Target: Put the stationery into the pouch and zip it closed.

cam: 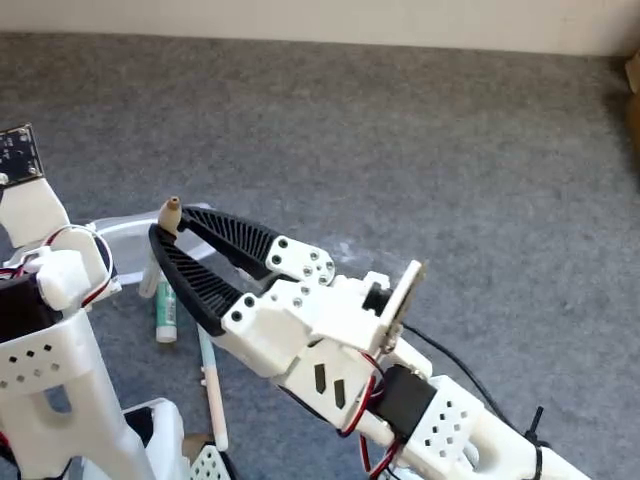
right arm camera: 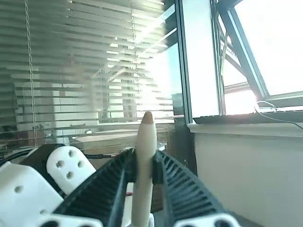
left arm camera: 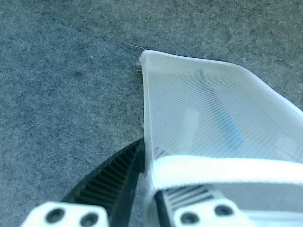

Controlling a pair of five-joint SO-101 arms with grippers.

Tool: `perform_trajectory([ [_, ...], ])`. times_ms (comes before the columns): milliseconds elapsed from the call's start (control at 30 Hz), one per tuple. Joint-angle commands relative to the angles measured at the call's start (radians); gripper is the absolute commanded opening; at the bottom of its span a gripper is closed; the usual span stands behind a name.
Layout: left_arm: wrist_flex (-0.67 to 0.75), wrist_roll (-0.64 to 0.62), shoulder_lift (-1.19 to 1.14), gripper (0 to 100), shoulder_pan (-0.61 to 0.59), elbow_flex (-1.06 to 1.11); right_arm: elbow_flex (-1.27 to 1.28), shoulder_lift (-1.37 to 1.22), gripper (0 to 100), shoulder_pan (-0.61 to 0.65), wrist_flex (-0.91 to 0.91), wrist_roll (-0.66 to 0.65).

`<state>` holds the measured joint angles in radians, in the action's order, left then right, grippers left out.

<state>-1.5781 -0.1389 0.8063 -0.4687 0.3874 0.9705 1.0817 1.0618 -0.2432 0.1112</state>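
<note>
Mid-loading, by the look of it, with zipping not yet due. Already carries a blue pen inside the translucent pouch, seen through the mesh from the left wrist. Pinched at the pouch's white-banded edge by the left gripper, jaws clamped with the fabric between them. Just beside the pouch in the high view: a cream pen with a brown tip, grasped between the ribbed fingers of the right gripper, closed snugly on the barrel, tip poking past the fingertips. Next, most likely: line the cream pen up with the pouch mouth, slide it in lengthwise, then let go. Hard to tell from here which way the mouth faces, so calls for care not to snag the rim or push the pouch out of the clamp. Left lying on the grey felt table, near the pouch: a green-and-white marker and, just beside it, a white pen, both apparently yet to go in
</note>
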Motion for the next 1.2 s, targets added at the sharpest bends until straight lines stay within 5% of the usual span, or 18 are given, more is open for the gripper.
perform_trajectory([
  [0, 0.025, -0.005, -0.002, 1, -0.007, -0.013, -0.073, 0.021, 1.2, 0.004, -0.056, -0.015],
  [400, 0.025, -0.005, -0.002, 1, -0.005, -0.013, -0.073, -0.139, 1.2, -0.018, -0.298, -0.193],
  [700, 0.025, -0.005, -0.002, 1, -0.01, -0.013, -0.067, -0.395, 1.2, -0.05, -0.472, -0.203],
  [1167, 0.023, -0.005, -0.002, 1, -0.01, -0.012, -0.041, -0.513, 1.8, -0.045, -0.476, -0.203],
])
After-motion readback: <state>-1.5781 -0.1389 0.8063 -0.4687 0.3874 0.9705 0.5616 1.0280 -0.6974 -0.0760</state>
